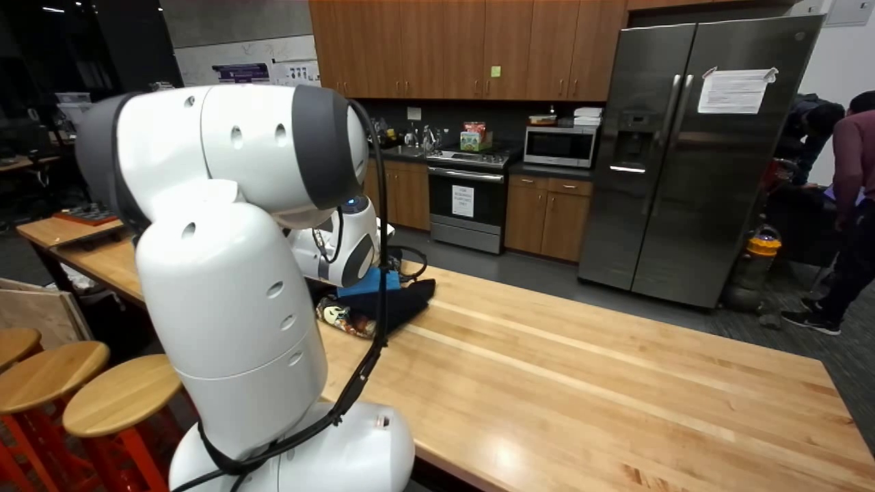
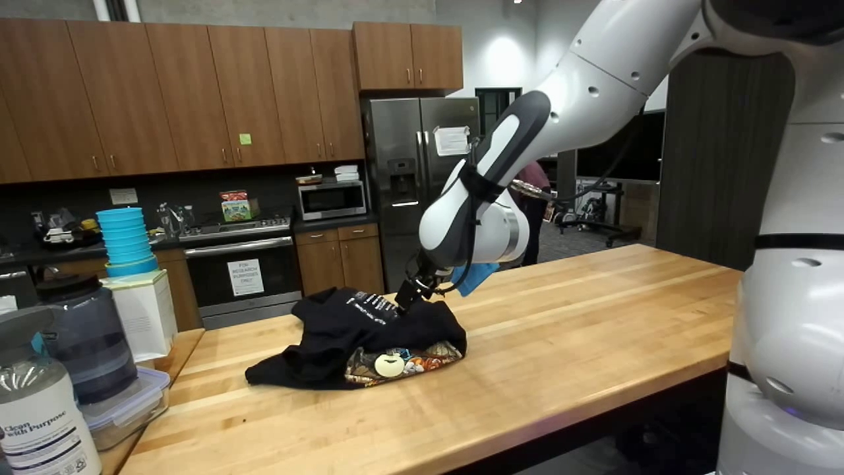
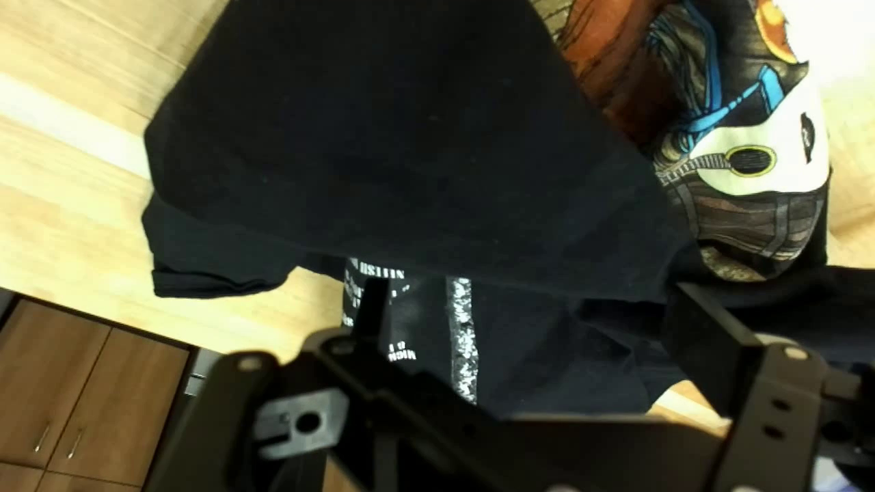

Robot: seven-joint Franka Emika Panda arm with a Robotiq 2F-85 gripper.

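Over the black shirt (image 3: pixel 417 150), the gripper (image 3: pixel 532 304), fingers wide apart, contact unclear

A blue stack (image 2: pixel 125 236), apparently cups, stands on a white box (image 2: pixel 146 315).

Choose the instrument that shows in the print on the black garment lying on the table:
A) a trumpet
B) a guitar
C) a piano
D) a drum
B: the wrist view shows a pale guitar in the colourful part of the black garment.
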